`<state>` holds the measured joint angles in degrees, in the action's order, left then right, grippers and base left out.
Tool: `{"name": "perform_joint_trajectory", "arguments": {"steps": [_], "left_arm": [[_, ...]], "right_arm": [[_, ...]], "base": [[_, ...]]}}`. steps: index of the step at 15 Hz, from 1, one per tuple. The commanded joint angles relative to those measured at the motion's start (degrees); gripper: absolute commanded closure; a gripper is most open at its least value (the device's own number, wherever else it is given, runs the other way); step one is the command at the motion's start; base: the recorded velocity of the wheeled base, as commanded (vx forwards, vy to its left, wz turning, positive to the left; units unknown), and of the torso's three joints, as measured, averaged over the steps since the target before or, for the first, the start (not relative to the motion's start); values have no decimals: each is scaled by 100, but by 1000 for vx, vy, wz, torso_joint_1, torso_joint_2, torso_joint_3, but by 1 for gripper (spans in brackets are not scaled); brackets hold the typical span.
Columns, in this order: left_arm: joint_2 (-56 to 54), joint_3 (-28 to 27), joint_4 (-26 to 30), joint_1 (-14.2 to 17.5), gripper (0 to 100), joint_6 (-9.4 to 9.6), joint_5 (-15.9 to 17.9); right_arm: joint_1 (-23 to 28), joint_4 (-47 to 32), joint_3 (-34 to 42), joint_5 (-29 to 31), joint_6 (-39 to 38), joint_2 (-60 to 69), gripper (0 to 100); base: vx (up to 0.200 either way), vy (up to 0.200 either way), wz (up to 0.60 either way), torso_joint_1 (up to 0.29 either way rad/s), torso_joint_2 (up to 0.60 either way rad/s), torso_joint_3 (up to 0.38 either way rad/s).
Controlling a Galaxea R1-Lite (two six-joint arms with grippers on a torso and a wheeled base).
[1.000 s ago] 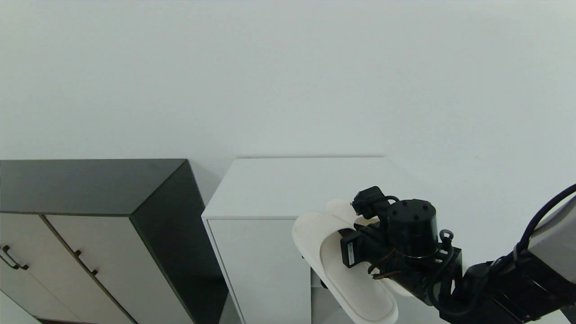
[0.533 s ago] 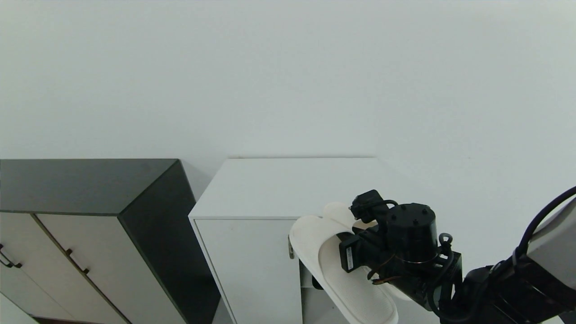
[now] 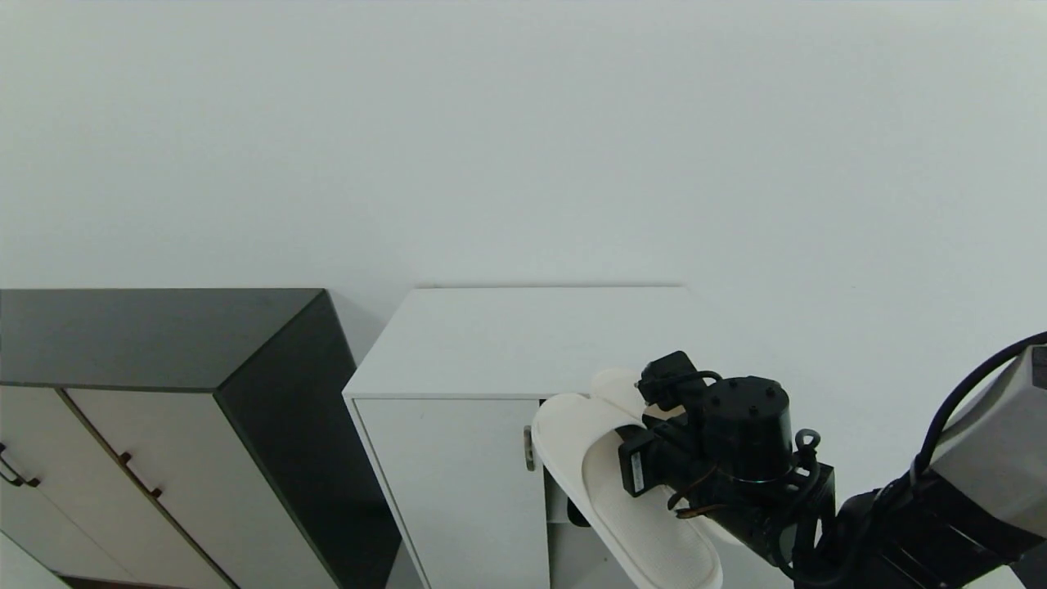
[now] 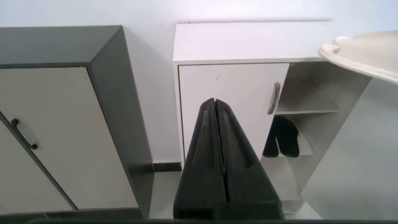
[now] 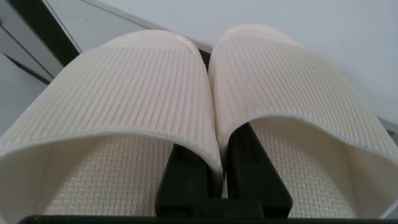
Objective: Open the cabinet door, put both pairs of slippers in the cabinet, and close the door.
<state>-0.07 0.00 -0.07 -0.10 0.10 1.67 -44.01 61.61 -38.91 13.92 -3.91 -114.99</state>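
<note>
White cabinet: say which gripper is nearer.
Right. The right gripper, shut on the cream slippers, is at the open side of the white cabinet; the left gripper, shut, is farther back facing its closed door.

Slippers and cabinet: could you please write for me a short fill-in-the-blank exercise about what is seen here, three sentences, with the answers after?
1. The tool holding the cream slippers belongs to the ____ arm.
2. The left tool is ____ and holds nothing.
3. The dark slippers lie on a shelf inside the ____ cabinet.
Missing words: right; shut; white.
</note>
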Motion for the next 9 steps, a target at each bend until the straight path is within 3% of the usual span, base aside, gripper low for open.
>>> {"name": "perform_joint_trajectory", "arguments": {"steps": [1,3,9], "left_arm": [[7,0,-1,10,100,-1,0],[7,0,-1,1,100,-1,0],[7,0,-1,1,100,-1,0]], "right_arm": [[-3,123,42,5,5,-129,100],[-3,404,50,5,5,-252,100],[-3,800,173,5,13,-375,100]], "base": [[0,0,0,0,0,0],[0,0,0,0,0,0],[0,0,0,-149,330,175]]}}
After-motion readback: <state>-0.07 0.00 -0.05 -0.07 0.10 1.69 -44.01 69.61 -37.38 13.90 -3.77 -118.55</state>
